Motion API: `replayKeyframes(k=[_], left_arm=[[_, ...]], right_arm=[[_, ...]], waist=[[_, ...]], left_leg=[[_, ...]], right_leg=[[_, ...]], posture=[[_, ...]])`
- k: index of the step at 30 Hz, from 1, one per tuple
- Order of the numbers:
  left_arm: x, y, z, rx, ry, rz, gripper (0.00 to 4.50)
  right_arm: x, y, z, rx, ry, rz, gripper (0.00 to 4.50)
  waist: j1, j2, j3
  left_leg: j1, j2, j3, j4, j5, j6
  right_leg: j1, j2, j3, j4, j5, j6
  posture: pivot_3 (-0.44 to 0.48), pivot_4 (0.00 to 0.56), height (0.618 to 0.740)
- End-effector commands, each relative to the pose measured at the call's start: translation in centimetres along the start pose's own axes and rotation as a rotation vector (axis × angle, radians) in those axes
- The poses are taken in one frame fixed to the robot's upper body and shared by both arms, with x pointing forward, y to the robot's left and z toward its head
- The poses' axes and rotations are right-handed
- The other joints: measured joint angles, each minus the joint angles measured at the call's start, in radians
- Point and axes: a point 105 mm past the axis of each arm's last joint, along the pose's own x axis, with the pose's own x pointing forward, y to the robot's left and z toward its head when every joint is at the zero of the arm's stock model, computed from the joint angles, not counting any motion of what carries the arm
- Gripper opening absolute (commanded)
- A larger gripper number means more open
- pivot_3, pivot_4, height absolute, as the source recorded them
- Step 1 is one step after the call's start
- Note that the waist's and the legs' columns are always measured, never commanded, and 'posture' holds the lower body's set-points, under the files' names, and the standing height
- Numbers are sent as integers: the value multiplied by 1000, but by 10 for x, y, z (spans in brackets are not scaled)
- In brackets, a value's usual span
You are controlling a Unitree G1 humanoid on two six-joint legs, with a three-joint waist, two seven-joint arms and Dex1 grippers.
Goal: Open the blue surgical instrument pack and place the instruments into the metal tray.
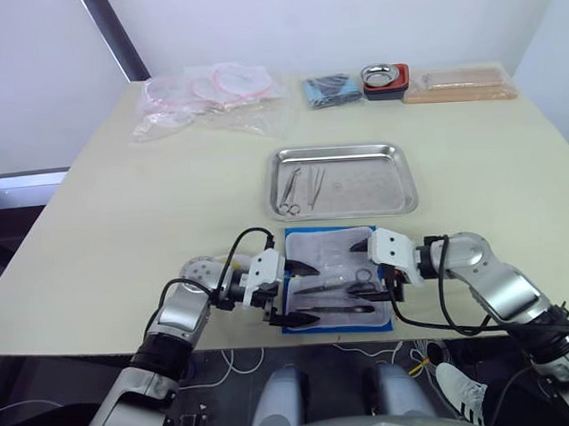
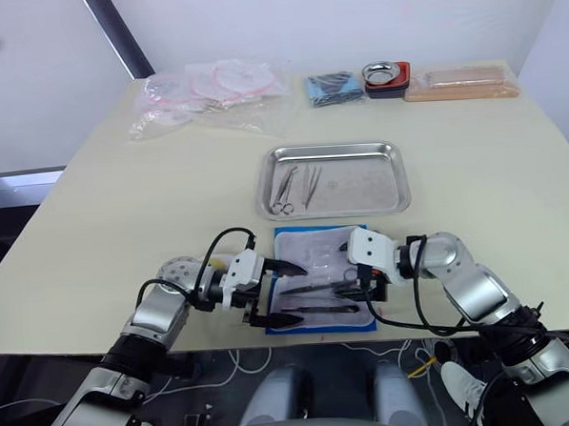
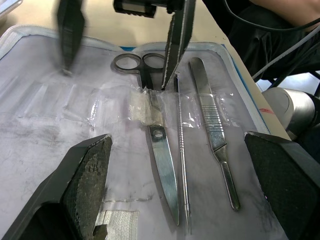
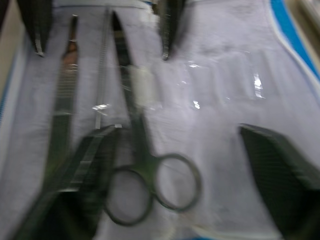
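From the head views, the blue surgical instrument pack (image 1: 333, 279) lay open just before the metal tray (image 1: 341, 180), which held a few instruments (image 1: 302, 189); the left wrist view showed the left end effector (image 1: 293, 294) spread wide and empty over scissors (image 3: 155, 135) and two slim tools yet to move, while the right wrist view showed the right end effector (image 4: 195, 150) likewise wide open, gripping nothing.

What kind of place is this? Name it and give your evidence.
Probably a staged medical-training or lab bench, not a real operating room: a plain beige table holds a metal tray with instruments, an opened blue surgical instrument pack, and bagged tubing at the far edge.
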Motion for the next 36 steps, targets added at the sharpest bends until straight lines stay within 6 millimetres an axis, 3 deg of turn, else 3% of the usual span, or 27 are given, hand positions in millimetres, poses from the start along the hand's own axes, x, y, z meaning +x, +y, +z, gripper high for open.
replayKeyframes(k=[1, 4, 5, 7, 12, 18, 25, 36], left_arm=[[2, -19, -43, -160, 129, -23, 4500], [1, -19, -43, -164, 128, -18, 4500], [1, -19, -43, -165, 128, -18, 4500], [0, -18, -44, -166, 130, -15, 4500], [-2, -18, -46, -185, 129, 0, 4500], [-1, -19, -48, -181, 137, -5, 4500], [-1, -20, -52, -180, 151, -2, 4500], [0, -20, -53, -184, 154, -2, 4500]], right_arm=[[1, 5, -9, 17, 53, 22, 2408], [0, 7, -11, 28, 63, 30, 1139], [-1, 8, -11, 30, 64, 33, 533], [-1, 9, -10, 34, 62, 37, 90], [-3, 13, 3, 52, 18, 50, 90], [-5, 6, 28, -20, -13, 21, 90], [-7, 4, 43, -108, 25, 25, 90], [-24, 0, 40, -175, 160, 35, 90]], waist=[[0, 0, 0], [0, 0, -1], [-1, 0, -1], [-1, 0, -1], [0, 0, -1], [-1, 0, 0], [-2, 0, 2], [0, 1, 3]], left_leg=[[0, 0, 0, 0, 0, 0], [0, 0, 0, 0, 0, 0], [0, 0, 0, 0, 0, 0], [1, 1, 0, -1, 0, 0], [1, 0, 0, -2, 0, 0], [0, 0, 0, -2, 0, 0], [-1, 1, -1, -4, 0, -1], [-5, 0, -3, -4, 0, 0]], right_leg=[[0, 0, 0, 0, 0, 0], [0, -1, 0, 0, 0, 0], [0, -1, 0, 0, 0, 0], [0, -2, -1, 0, 0, 0], [0, -6, -2, -1, 0, 0], [-1, -8, -2, -1, 0, 0], [-2, -9, -3, -2, 0, 0], [-5, -11, -6, -4, 0, 0]], posture=[[0, 150, 740], [0, 150, 740], [0, 150, 740], [0, 150, 740], [0, 150, 740], [0, 150, 740], [0, 150, 740], [0, 150, 740]])
